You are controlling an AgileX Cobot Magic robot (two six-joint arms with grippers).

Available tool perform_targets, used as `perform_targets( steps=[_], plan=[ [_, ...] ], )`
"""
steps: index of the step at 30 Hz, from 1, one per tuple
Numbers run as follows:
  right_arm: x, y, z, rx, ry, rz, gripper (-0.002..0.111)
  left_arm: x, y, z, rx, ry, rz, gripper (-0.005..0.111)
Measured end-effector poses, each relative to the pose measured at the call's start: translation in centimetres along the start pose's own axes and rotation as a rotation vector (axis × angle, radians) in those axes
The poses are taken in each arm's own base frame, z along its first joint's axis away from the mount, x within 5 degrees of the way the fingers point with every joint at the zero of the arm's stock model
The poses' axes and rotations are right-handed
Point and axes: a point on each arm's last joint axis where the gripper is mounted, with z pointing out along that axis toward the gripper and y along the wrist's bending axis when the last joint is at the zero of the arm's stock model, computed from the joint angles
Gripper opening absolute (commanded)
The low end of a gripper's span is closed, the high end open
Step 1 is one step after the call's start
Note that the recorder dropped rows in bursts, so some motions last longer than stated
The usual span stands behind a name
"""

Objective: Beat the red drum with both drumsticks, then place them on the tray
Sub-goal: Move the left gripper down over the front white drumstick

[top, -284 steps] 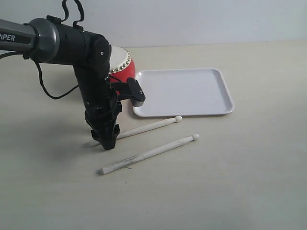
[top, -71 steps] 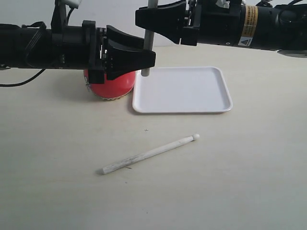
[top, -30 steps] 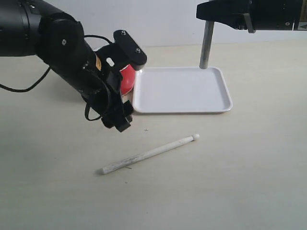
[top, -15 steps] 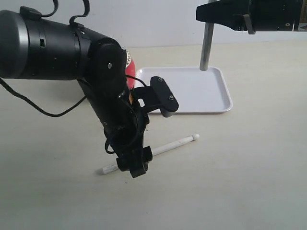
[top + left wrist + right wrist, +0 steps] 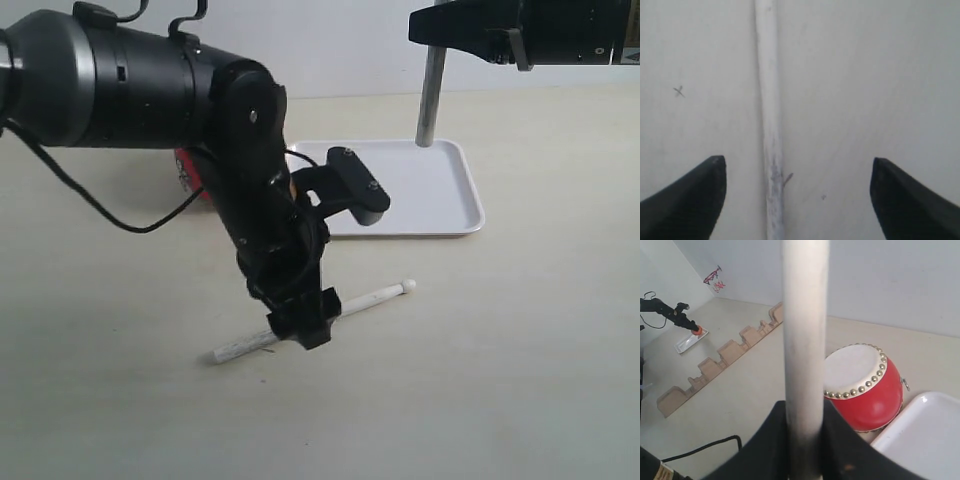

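Observation:
One pale drumstick (image 5: 370,297) lies slantwise on the table. My left gripper (image 5: 306,328) is right over its middle, open, with the drumstick (image 5: 769,120) running between the black fingertips (image 5: 695,195) and nearer one of them. My right gripper (image 5: 432,38) is high at the back right, shut on the other drumstick (image 5: 431,100), which hangs upright with its lower end at the far rim of the white tray (image 5: 440,205). In the right wrist view that held drumstick (image 5: 805,330) rises from the gripper (image 5: 805,440), beside the red drum (image 5: 865,390) and the tray (image 5: 925,435). In the exterior view the red drum (image 5: 189,168) is mostly hidden behind the left arm.
The left arm's bulky black body (image 5: 150,90) and its camera block (image 5: 352,190) stand between the drum and the tray. A black cable (image 5: 150,222) hangs from the left arm. Stepped cardboard pieces (image 5: 725,355) lie far off on the table.
My left arm has shifted a little to the right and up, ending with its open gripper over the lying drumstick. The right arm has taken the other drumstick and risen with it.

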Motion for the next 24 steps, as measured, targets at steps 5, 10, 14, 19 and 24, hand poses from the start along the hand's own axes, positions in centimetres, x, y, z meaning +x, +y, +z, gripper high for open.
perform_targets(
  steps=[5, 10, 14, 19, 24],
  plan=[
    [0.1, 0.0, 0.0, 0.000, 0.012, -0.007, 0.000, -1.3, 2.0, 0.1, 0.036, 0.072, -0.072, 0.075],
    [0.0, 0.1, -0.1, -0.001, 0.013, -0.012, 0.000, -1.0, 3.5, 1.1, 0.038, 0.105, -0.119, 0.075],
    [0.0, 0.2, -0.1, -0.001, 0.012, -0.014, 0.000, -1.1, 3.7, 1.2, 0.030, 0.091, -0.122, 0.075],
    [0.0, 0.2, -0.1, -0.001, 0.012, -0.014, 0.000, -0.3, 3.3, 2.4, 0.033, 0.100, -0.129, 0.075],
    [0.0, 0.2, -0.1, -0.001, 0.012, -0.014, 0.000, 0.7, 3.0, 3.4, 0.038, 0.133, -0.124, 0.075]
  ],
)
